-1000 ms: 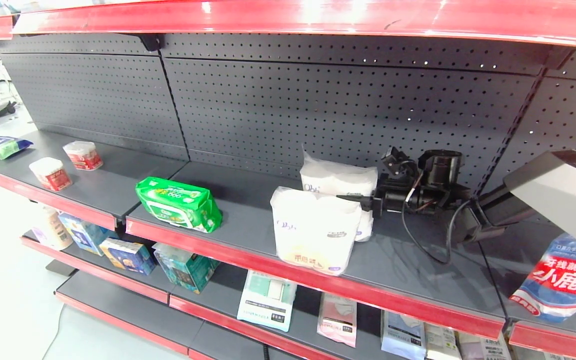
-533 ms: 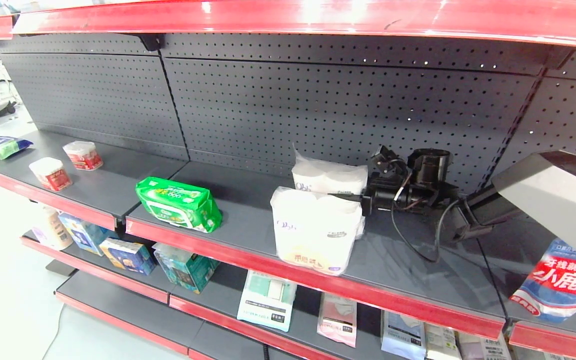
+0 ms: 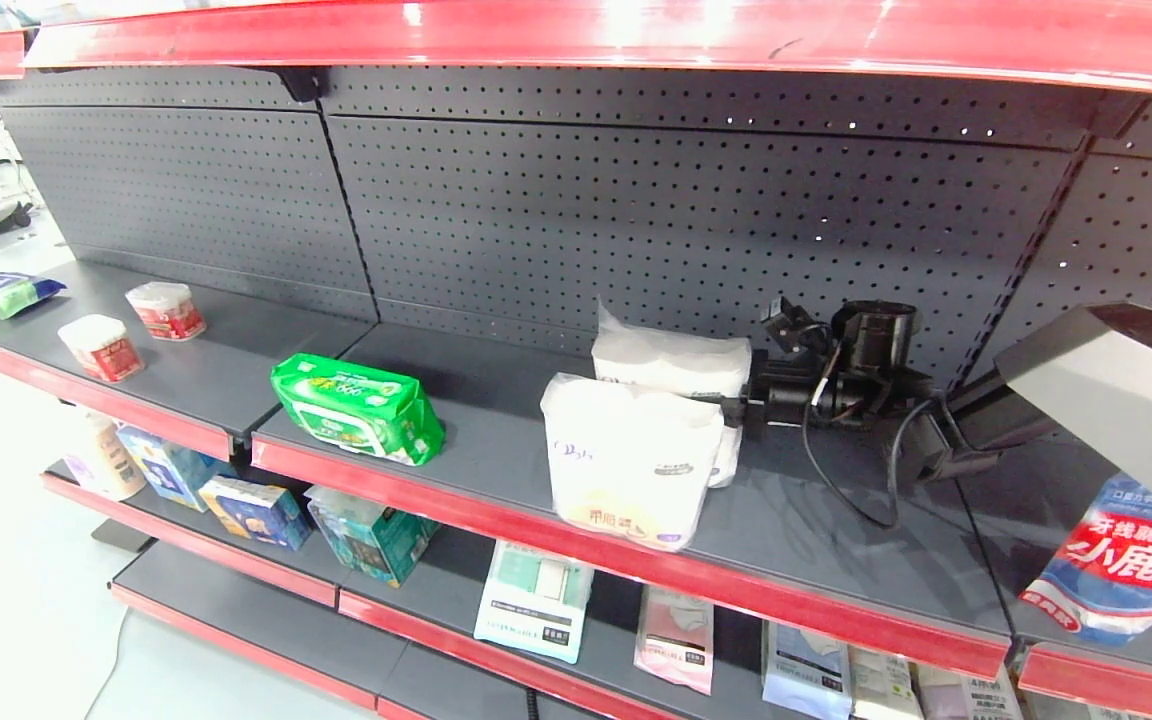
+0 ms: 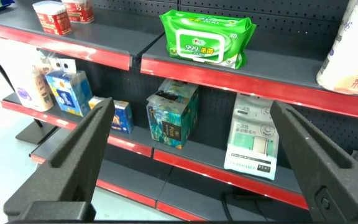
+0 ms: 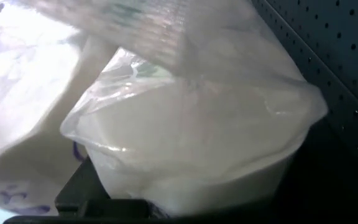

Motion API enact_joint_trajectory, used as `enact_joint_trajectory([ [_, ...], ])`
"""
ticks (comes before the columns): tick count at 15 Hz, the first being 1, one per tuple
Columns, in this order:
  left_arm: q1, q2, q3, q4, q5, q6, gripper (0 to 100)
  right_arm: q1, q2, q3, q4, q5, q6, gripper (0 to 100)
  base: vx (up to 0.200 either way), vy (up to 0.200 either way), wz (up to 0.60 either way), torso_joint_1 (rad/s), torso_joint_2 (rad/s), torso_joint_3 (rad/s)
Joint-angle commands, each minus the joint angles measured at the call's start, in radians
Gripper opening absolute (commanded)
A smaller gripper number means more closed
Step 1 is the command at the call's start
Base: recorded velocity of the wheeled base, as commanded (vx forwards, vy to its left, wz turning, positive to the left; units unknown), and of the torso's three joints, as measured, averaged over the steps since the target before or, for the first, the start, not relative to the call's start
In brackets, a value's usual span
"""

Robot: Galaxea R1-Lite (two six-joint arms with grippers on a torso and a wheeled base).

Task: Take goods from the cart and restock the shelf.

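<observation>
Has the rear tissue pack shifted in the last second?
Yes. The rear tissue pack, held by the right hand, swung left and then back right against the unmoved front pack, ending about where it began.

Grey shelf [image 3: 496,432] with red lip. Landmark: green wipes pack [image 3: 356,408] at the front edge. To its left: front tub [image 3: 101,347], rear tub [image 3: 166,310], blue-green pack [image 3: 6,293]. To its right: front tissue pack [image 3: 629,460], rear tissue pack [image 3: 671,362] behind that, blue-and-red bag [image 3: 1116,560] farthest.
</observation>
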Motion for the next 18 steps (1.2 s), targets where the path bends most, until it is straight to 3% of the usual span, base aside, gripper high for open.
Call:
enact_joint_trajectory([
  [1, 0.000, 0.000, 0.000, 0.000, 0.002, 0.000, 100, -0.004, -0.002, 0.007, 0.000, -0.001, -0.012, 0, 0.000, 0.000, 0.00, 0.000, 0.00, 0.000],
  [5, 0.000, 0.000, 0.000, 0.000, 0.000, 0.000, 100, -0.005, -0.002, 0.007, 0.000, -0.073, -0.012, 0, 0.000, 0.000, 0.00, 0.000, 0.00, 0.000],
  [18, 0.000, 0.000, 0.000, 0.000, 0.000, 0.000, 100, -0.033, -0.008, 0.037, 0.000, -0.044, -0.086, 0, 0.000, 0.000, 0.00, 0.000, 0.00, 0.000],
])
